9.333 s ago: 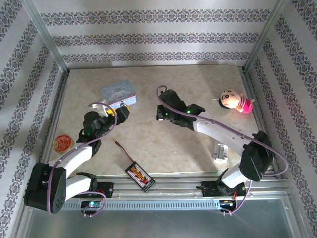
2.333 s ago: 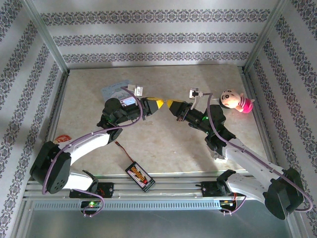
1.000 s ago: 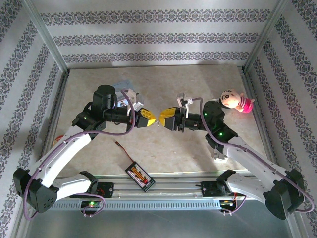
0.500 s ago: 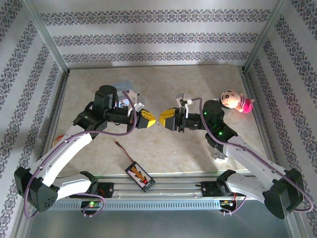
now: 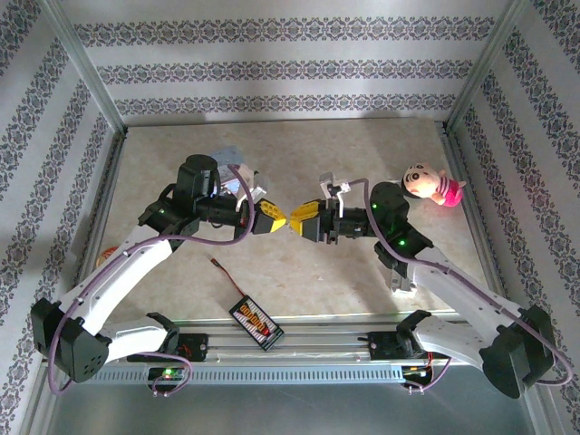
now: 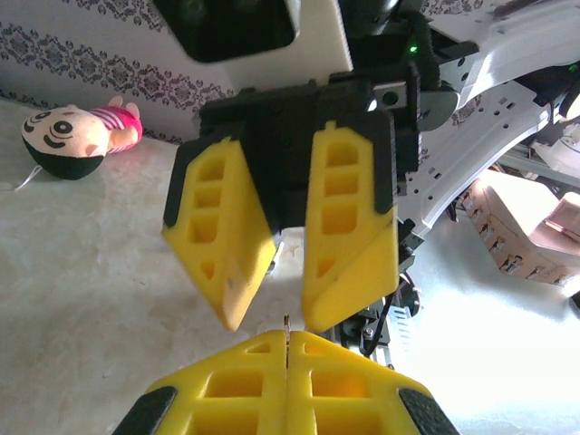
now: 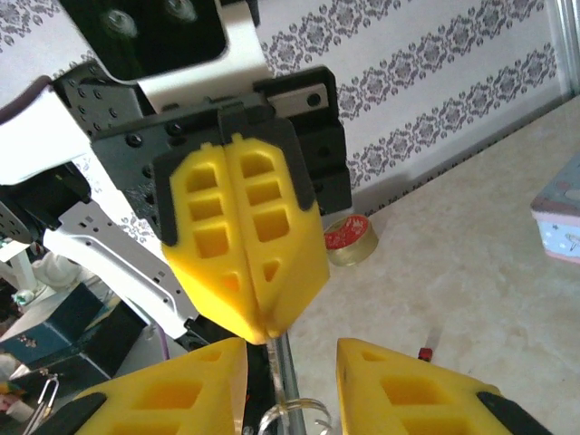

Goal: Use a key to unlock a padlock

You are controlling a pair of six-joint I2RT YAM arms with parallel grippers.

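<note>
Near edge: a black battery pack with wires [image 5: 256,323] lies flat on the surface [image 5: 299,154], just ahead of the two arm bases.
Left wall: a red-and-gold tape roll [image 7: 350,241] lies on the surface close to the left wall.
Left arm: the left end effector [image 5: 281,218] hangs in the air above the middle of the surface. Its yellow fingers are pressed together and point right.
Key: a thin silvery sliver, which I take to be the key [image 6: 286,328], pokes out from between those closed fingertips.
Right arm: the right end effector [image 5: 295,223] faces the left one tip to tip, with its fingers apart and a narrow gap between them.
Looped end: a silvery stem with a small wire loop sits in that gap. I take it to be the other end of the key, though it is too small to be sure. I cannot tell whether the fingers pinch it.
Change: some seconds ago both end effectors were lower and well apart. A second ago they faced each other in the air with a clear gap. Now their tips almost touch.
Meaning: the key appears lifted, with the left fingers holding it out to the open right ones. The next move probably calls for the right fingers to close on the key and the left ones to let go.
Far side: a light-blue tin [image 7: 562,213] lies beyond the left arm, and a small doll in pink [image 5: 430,184] lies at the far right.
</note>
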